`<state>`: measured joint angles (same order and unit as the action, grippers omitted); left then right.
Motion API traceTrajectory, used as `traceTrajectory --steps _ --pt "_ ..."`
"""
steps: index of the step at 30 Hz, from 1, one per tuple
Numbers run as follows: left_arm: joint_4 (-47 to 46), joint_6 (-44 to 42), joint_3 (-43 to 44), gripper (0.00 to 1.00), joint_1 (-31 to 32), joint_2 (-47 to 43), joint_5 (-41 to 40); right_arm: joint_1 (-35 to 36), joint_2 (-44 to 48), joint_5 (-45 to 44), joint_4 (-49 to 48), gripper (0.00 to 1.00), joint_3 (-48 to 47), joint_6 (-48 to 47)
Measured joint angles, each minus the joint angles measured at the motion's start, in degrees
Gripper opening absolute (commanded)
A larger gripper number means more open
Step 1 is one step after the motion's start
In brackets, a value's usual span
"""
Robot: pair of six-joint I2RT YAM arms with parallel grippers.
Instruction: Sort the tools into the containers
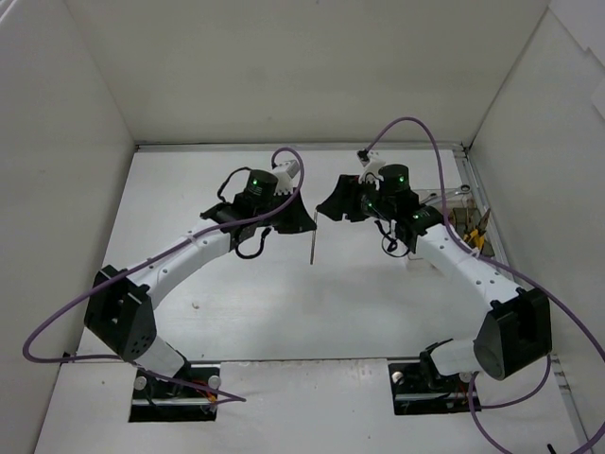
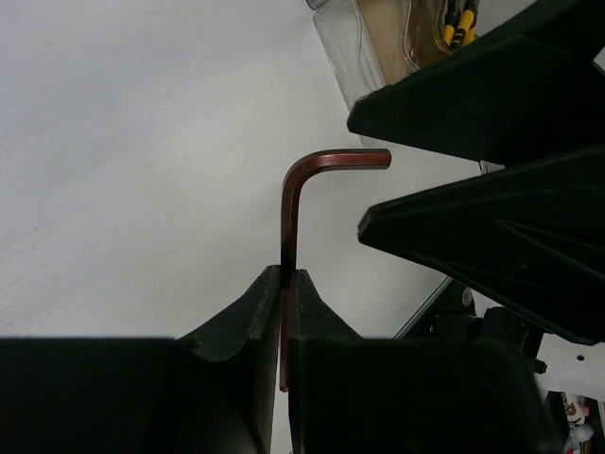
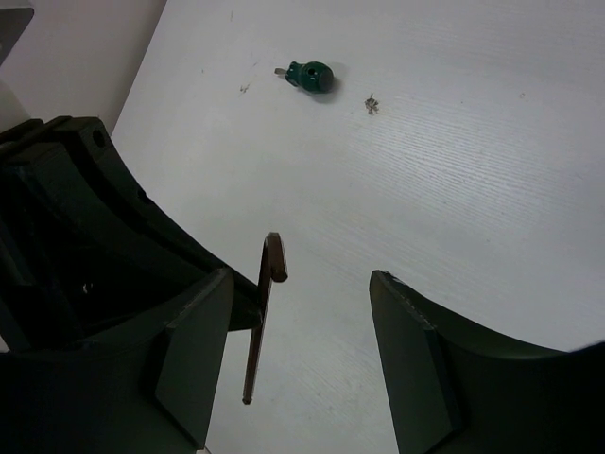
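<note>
Your left gripper [image 2: 286, 276] is pinched tight on the long leg of a thin dark hex key [image 2: 291, 203]. The key is up in the air over the middle of the desk [image 1: 284, 312], a bit nearer the far edge. Its bent short end points at your other arm.

Your right gripper [image 3: 298, 303] has its fingers spread wide, one on each side of that short end. Neither finger looks to be touching the key.

A clear bin [image 2: 345, 47] sits by the right edge of the desk, near the far right corner (the yellow pliers [image 2: 460, 21] are already inside it).

The green screwdriver [image 3: 310, 76] lies on its side on the desk, out in the open. A small dark mark on the desk is near it but not touching. You cannot tell from the top view which edge the screwdriver lies near.
</note>
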<state>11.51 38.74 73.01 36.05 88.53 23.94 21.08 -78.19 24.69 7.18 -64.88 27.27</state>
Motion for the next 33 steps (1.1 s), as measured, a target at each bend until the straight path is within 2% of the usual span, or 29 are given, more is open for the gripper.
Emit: traceTrajectory --steps 6,14,15,17,18,24,25,26,27,30,33 --pt "0.0 -0.7 0.7 0.0 1.7 0.4 -0.5 0.3 -1.0 0.0 -1.1 0.52 0.0 0.4" --pt "0.2 -1.1 1.7 0.0 3.9 1.1 -1.9 0.3 -1.6 0.0 -1.5 0.23 0.0 0.8" --pt "0.2 -1.2 1.8 0.0 4.1 1.1 -2.1 0.3 -1.6 0.1 -1.5 0.16 0.0 0.9" --pt "0.3 -1.3 1.9 0.0 4.3 1.1 -2.9 0.3 -1.6 0.3 -1.6 0.08 0.0 1.0" --pt "0.3 -1.4 2.0 0.0 4.4 1.1 -3.2 0.3 -1.6 0.5 -1.7 0.0 0.0 1.1" --pt "0.7 -1.7 2.1 0.01 4.5 1.1 -3.8 0.3 -1.6 0.7 -2.0 0.0 0.0 1.3" --pt "0.8 -1.8 2.2 0.11 4.5 1.1 -3.9 0.3 -1.6 0.7 -2.1 0.0 0.0 1.3" --pt "0.8 -2.0 2.3 0.25 4.5 1.1 -4.0 0.3 -1.6 0.5 -2.1 0.0 0.0 1.3" --pt "1.0 -2.3 2.3 0.49 4.5 1.1 -4.4 0.3 -1.5 0.3 -2.1 0.0 0.0 1.2" --pt "1.8 -2.5 2.5 0.87 4.5 1.1 -6.2 0.1 -1.0 -0.6 -2.0 0.0 0.1 0.9" --pt "3.5 -2.4 2.5 1.0 4.5 1.1 -8.9 -1.1 0.1 -1.1 -1.7 0.0 0.2 0.8"
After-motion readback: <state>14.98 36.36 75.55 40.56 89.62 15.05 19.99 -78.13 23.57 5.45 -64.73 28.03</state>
